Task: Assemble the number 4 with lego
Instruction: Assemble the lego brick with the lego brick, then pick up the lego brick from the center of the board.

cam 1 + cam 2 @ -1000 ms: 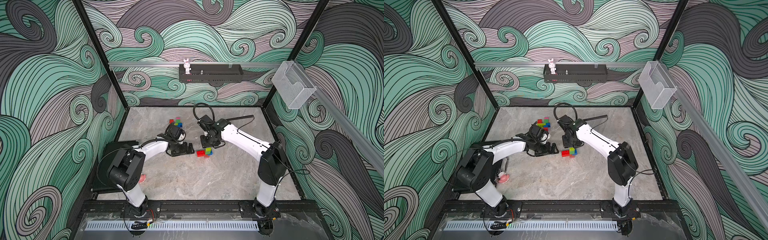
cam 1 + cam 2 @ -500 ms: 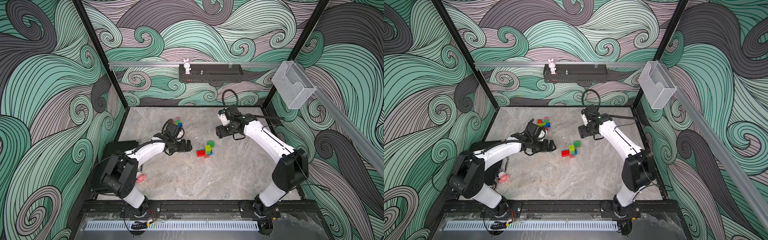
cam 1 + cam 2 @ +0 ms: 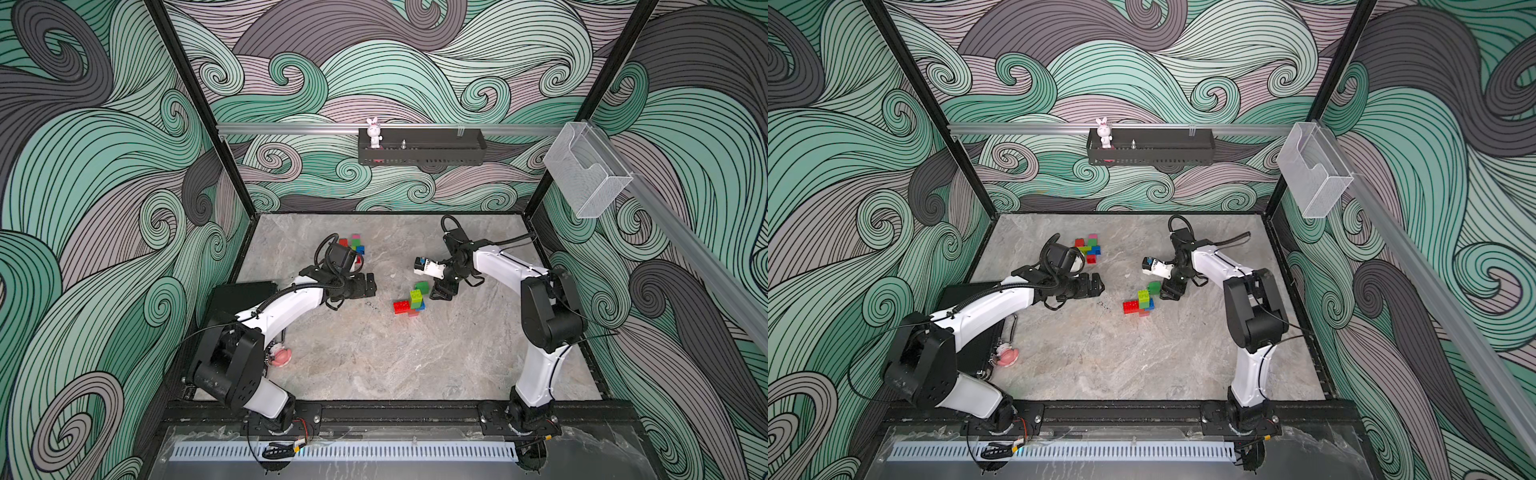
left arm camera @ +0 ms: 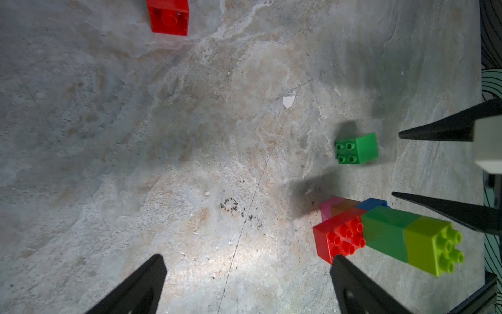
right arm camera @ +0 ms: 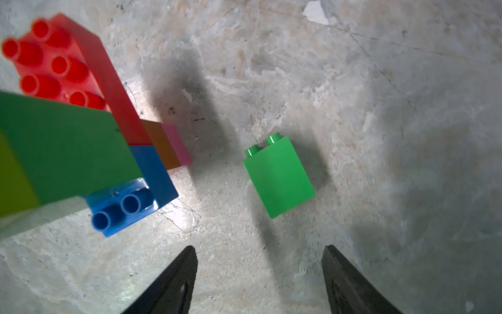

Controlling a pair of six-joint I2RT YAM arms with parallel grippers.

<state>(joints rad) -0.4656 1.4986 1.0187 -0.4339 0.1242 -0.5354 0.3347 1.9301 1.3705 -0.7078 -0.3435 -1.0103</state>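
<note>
The right hand (image 5: 259,248) gapes empty beside the green brick (image 5: 279,176): probably light, rigid, slick; pinch its flat sides.

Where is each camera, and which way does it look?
Top views: high in front, looking down on the table, left arm, right arm.
Left wrist: on left arm, looking down past open left hand at the brick stack.
Right wrist: on right arm, looking down past open right hand at the loose green brick.
Shared: both wrist views show that brick and stack.
</note>
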